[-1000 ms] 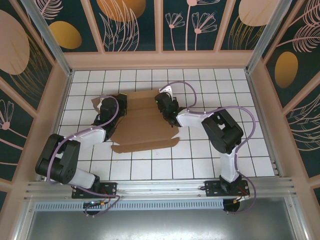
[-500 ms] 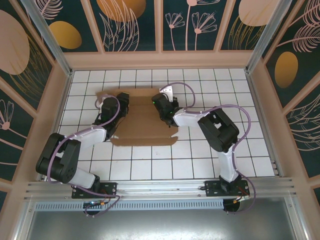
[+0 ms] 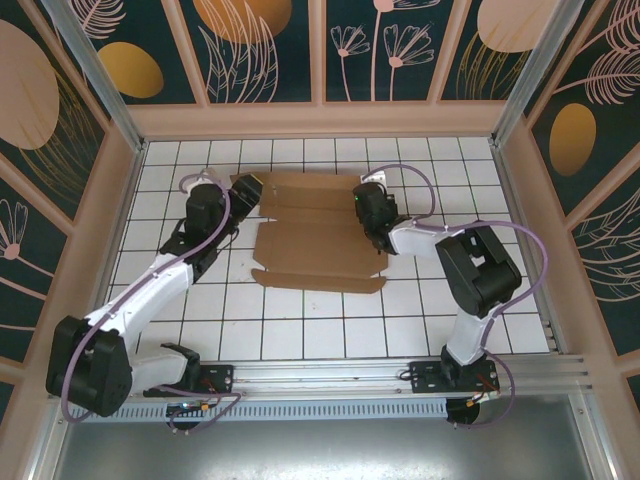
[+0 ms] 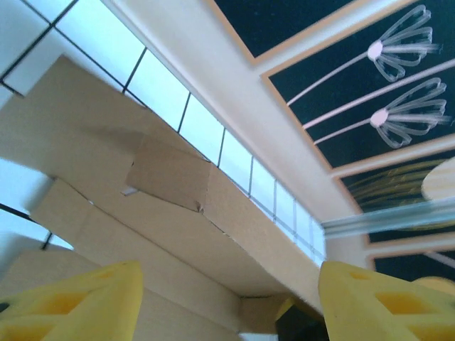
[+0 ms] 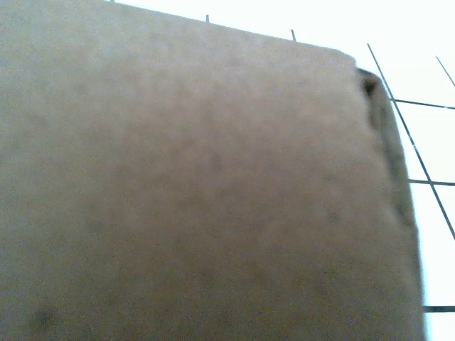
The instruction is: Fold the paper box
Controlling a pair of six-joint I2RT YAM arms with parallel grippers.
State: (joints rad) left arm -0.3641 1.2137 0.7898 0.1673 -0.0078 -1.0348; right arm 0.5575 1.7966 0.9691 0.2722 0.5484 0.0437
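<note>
Top external view, largest first: one enclosure of dark floral wall panels point(image 3: 270, 45) closing in one white tiled table point(image 3: 300, 330). Two arms bolted side by side at the near edge: left arm point(image 3: 150, 290) stretched up the left side of the tiles, right arm point(image 3: 470, 270) bent in from the right. One paper box point(image 3: 315, 235), plain brown cardboard, opened out on the tiles at about mid-table and slightly toward the far wall, between the two wrists, with creases running across it and a narrow flap along its near edge. Two grippers. Left gripper point(image 3: 247, 188) just beside the far-left corner of the cardboard, released, holding nothing. Right gripper point(image 3: 372, 215) at the right edge of the sheet, clenched on the cardboard there. Left wrist view: paper box point(image 4: 178, 213) spread beyond the left gripper point(image 4: 227, 298), one panel standing up as a low wall toward the tiles and the back panels; two yellow fingers point(image 4: 78, 302) counted, one in each lower corner, well apart, nothing pinched between. Right wrist view: paper box point(image 5: 192, 185) very close and blurred, one rounded corner at upper right, white tiles with dark grid lines past that edge.
</note>
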